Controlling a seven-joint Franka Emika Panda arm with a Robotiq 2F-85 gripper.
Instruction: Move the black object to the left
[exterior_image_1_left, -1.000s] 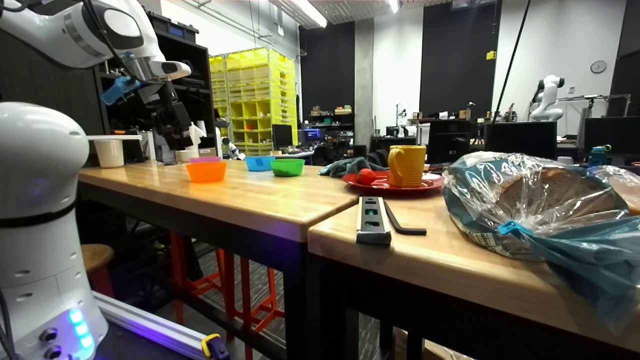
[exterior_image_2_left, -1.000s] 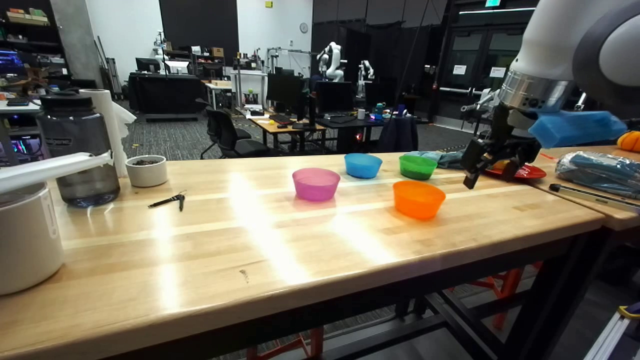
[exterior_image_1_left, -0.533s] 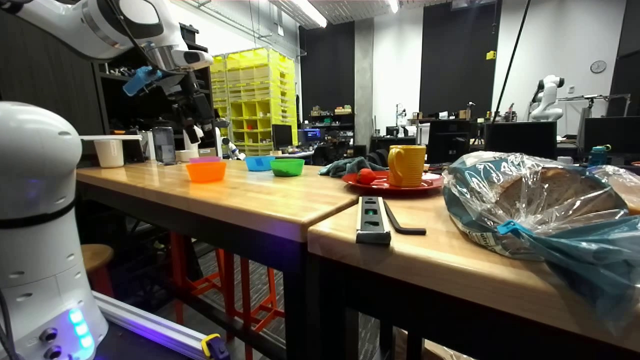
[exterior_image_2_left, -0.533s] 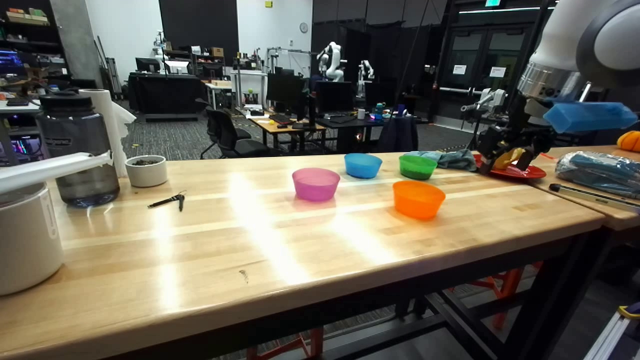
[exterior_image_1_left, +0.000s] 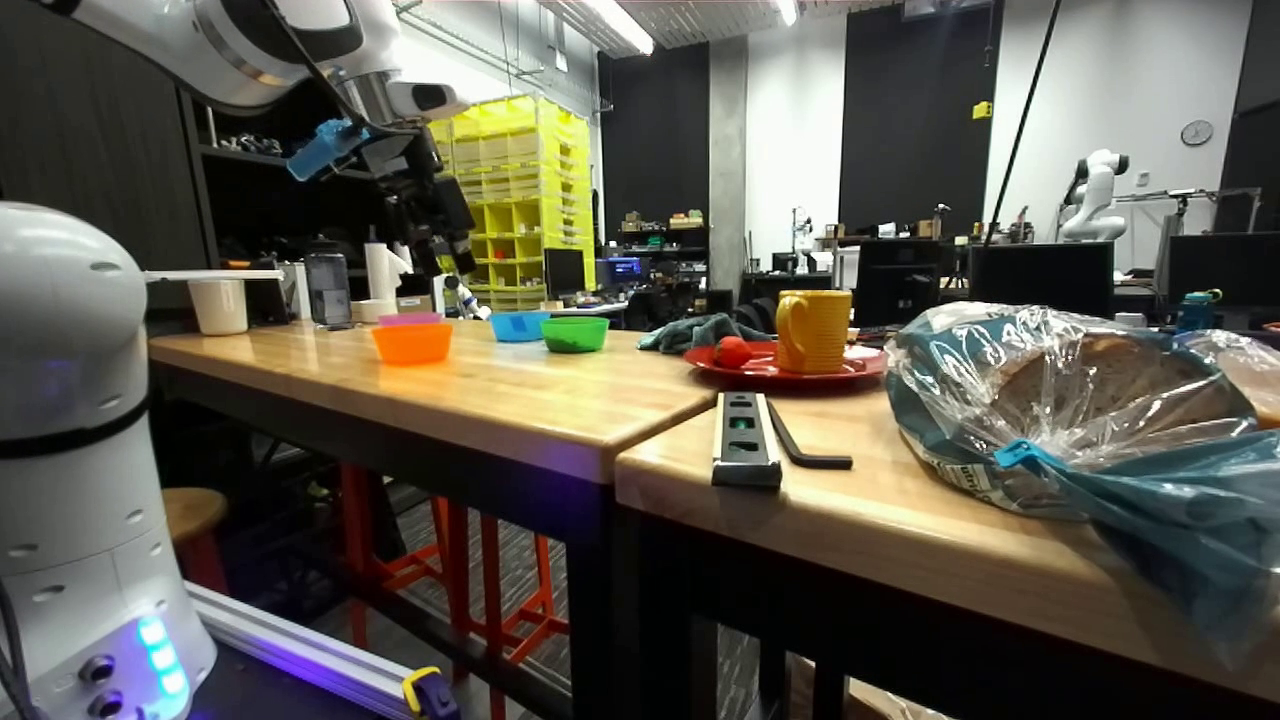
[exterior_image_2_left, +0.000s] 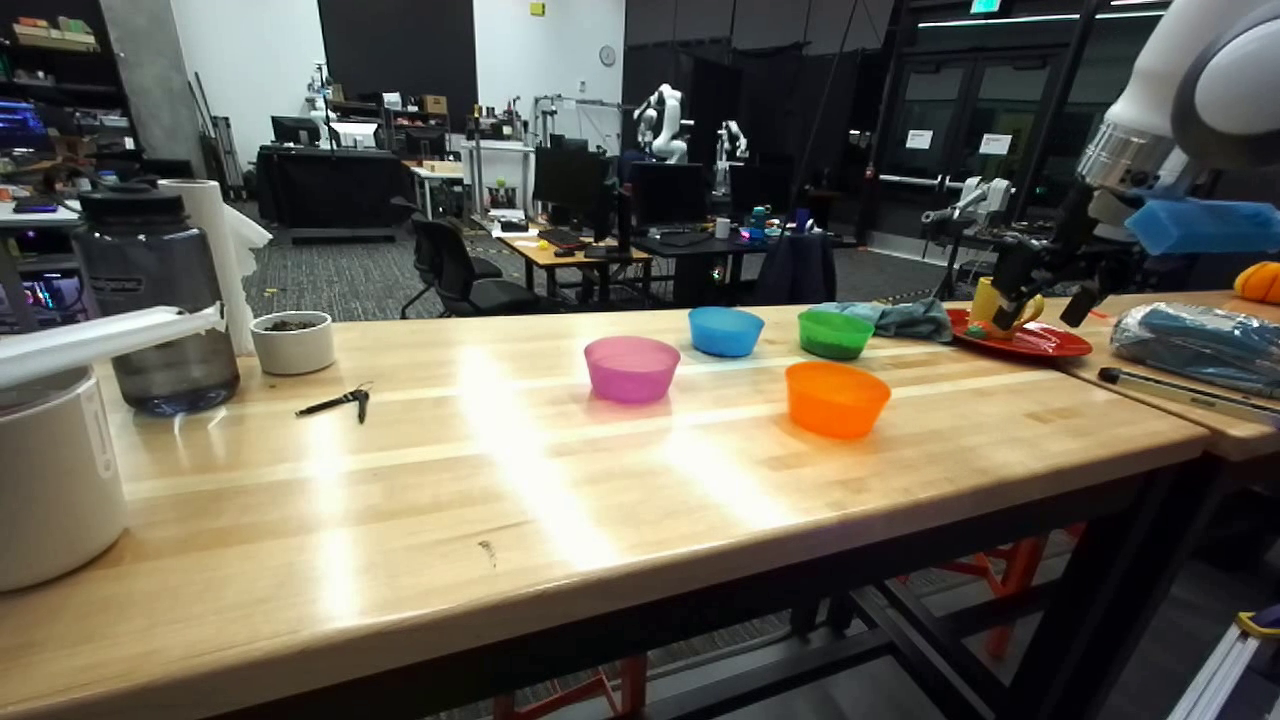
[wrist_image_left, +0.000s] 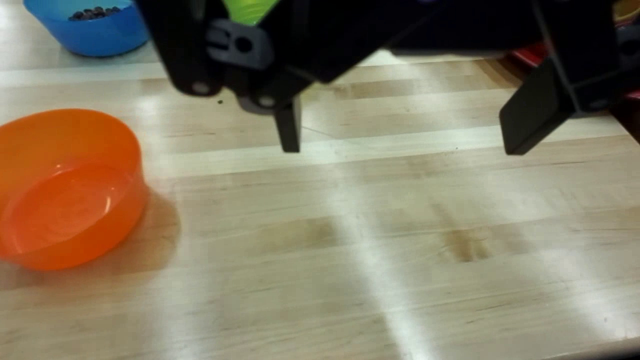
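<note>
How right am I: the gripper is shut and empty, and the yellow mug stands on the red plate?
Not quite: the gripper is open, as the wrist view shows. It is empty, and the yellow mug does stand on the red plate.

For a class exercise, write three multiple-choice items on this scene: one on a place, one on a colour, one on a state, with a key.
1. Where does the yellow mug stand?
A) Inside the orange bowl
B) On the red plate
C) On the floor

2. In the wrist view, which colour is the bowl holding dark pieces?
A) Blue
B) Orange
C) Pink

3. How is the claw?
A) Shut on the mug
B) Shut, holding nothing
C) Open, holding nothing

1 B: the mug's base sits on the plate in an exterior view.
2 A: the wrist view shows the pieces within blue walls.
3 C: its fingertips stand wide apart in the wrist view, nothing gripped.
</note>
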